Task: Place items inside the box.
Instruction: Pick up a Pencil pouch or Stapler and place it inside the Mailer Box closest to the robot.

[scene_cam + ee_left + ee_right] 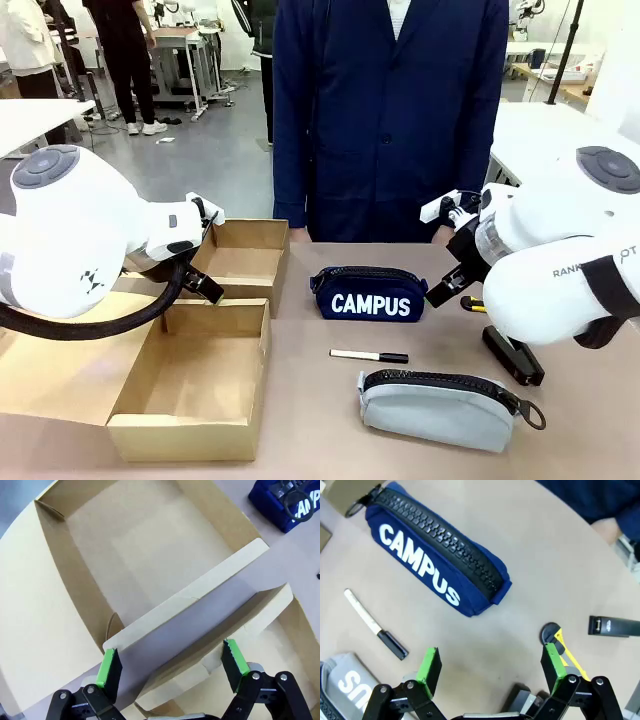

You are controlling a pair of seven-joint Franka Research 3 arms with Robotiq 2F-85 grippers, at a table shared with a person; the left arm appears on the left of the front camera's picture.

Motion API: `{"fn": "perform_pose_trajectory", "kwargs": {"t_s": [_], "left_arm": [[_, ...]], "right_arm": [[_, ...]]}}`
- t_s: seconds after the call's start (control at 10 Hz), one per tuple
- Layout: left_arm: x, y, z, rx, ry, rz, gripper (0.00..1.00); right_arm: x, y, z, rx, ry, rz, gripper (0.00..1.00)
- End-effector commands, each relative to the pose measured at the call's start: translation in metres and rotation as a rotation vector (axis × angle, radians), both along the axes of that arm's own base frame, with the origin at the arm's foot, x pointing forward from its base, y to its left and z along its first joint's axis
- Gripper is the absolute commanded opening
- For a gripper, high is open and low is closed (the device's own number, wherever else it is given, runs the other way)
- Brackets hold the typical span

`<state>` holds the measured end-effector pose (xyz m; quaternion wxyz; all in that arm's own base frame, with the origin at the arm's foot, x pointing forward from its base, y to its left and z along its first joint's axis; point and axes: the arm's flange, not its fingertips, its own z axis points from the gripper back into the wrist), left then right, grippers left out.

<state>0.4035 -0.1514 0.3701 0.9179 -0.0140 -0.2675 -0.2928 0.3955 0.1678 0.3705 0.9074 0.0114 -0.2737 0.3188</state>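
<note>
The open cardboard box (135, 437) lies at the table's left, its two shallow trays one behind the other. My left gripper (204, 285) hangs open over the wall between the trays (190, 597), its green pads (234, 656) holding nothing. The navy CAMPUS pouch (372, 293) lies mid-table. In front of it are the white black-capped marker (368, 356) and the pale grey pouch (440, 408). The black stapler (513, 355) is at the right. My right gripper (447, 287) hovers open just right of the navy pouch (435, 565), above bare table, with the marker (375, 625) and stapler (615, 626) on either side.
A person in a dark blue coat stands at the far edge, one hand (607, 530) resting near the table's rim. A small yellow and black object (472, 305) lies by the stapler. Bare tabletop stretches between the box and the pouches.
</note>
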Motion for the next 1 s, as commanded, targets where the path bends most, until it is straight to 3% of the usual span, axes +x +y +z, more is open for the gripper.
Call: {"fn": "perform_pose_trajectory", "kwargs": {"t_s": [0.0, 0.9], "left_arm": [[0.0, 0.0, 0.0, 0.0, 0.0, 0.0, 1.0], [0.0, 0.0, 0.0, 0.0, 0.0, 0.0, 1.0]], "right_arm": [[0.0, 0.0, 0.0, 0.0, 0.0, 0.0, 1.0], [0.0, 0.0, 0.0, 0.0, 0.0, 0.0, 1.0]]}}
